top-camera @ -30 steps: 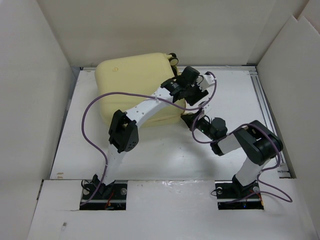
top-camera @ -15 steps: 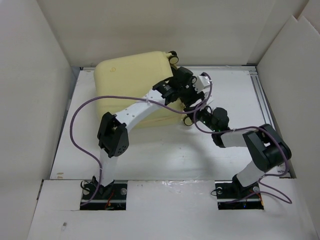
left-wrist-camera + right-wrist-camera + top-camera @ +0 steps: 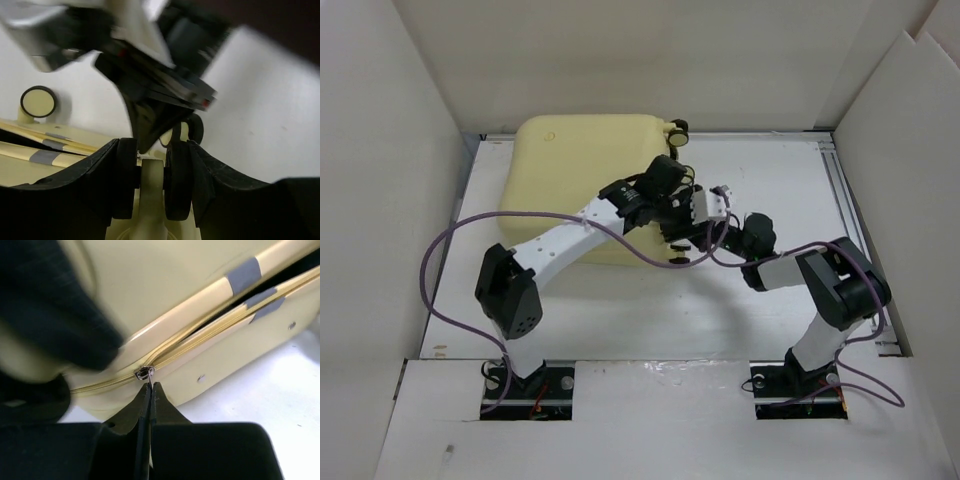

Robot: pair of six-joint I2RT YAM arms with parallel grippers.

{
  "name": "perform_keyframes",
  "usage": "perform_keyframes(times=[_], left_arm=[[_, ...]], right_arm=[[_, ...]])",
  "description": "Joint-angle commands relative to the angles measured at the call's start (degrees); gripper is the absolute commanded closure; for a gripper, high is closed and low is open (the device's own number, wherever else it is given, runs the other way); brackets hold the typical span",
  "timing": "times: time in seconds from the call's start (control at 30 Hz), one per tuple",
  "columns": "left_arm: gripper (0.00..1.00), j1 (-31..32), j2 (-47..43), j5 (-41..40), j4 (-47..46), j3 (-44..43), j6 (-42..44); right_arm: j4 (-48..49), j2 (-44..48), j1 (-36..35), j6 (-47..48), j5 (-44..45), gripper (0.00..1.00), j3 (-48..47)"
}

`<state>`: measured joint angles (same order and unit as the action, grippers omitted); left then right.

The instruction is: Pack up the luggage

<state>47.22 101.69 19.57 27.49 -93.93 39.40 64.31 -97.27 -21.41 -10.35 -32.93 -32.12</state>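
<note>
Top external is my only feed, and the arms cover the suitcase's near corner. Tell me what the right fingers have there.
Observer: The right wrist view shows the right gripper shut on the zipper pull of the luggage.
Operator: Report how far the zip is done up.
Observer: It is closed on one side of the pull. On the other side the seam gapes, with grey tape patches beside it.
Operator: Now give me the left side.
Observer: In the left wrist view the left gripper straddles a wheel, its fingers close against both sides.
</note>
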Motion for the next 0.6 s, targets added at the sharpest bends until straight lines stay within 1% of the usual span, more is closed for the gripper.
perform_keyframes(times=[0.0, 0.03, 0.07, 0.1, 0.2, 0.23, 0.33, 0.37, 0.47, 0.5, 0.57], left_arm=[[1.00, 3.05, -11.16, 11.19, 22.86, 3.05, 7.79], [1.00, 3.05, -12.64, 11.19, 23.83, 4.70, 8.84], [1.00, 4.44, -13.18, 10.06, 25.06, 5.59, 9.55], [1.00, 5.24, -13.71, 7.70, 25.60, 6.64, 9.56], [1.00, 9.19, -15.11, 4.96, 27.36, 10.25, 10.96], [1.00, 9.81, -15.12, 4.43, 28.23, 11.04, 10.96], [1.00, 10.35, -17.57, 4.42, 31.04, 12.89, 12.28], [1.00, 10.35, -18.10, 4.42, 31.83, 13.59, 12.28], [1.00, 10.35, -21.00, 2.59, 34.04, 15.43, 13.07], [1.00, 10.35, -22.40, 2.05, 34.91, 16.31, 13.07], [1.00, 10.35, -23.55, 1.27, 35.44, 17.11, 13.07]], right_arm=[[5.91, -1.16, 5.15, -0.02, 8.14, 1.00, 2.05], [7.65, -1.69, 3.76, -0.02, 8.14, 1.00, 2.84], [7.67, -1.69, 3.05, -0.54, 8.14, 1.00, 3.46], [7.67, -1.69, 2.34, -0.55, 8.93, 1.00, 4.16], [5.57, -0.99, 0.06, -1.07, 14.10, 1.00, 4.17], [5.04, -0.99, 0.05, -1.08, 16.56, 1.00, 4.17], [0.13, 0.33, 0.05, -1.78, 19.73, 1.00, 1.37], [-4.15, 1.20, 0.66, -2.39, 21.66, 1.00, 0.40], [-8.58, 2.35, 3.91, -2.39, 25.09, 1.00, -2.24], [-11.46, 2.87, 6.09, -2.39, 25.63, 1.00, -2.77], [-13.68, 3.49, 8.56, -3.01, 26.42, 1.00, -3.91]])
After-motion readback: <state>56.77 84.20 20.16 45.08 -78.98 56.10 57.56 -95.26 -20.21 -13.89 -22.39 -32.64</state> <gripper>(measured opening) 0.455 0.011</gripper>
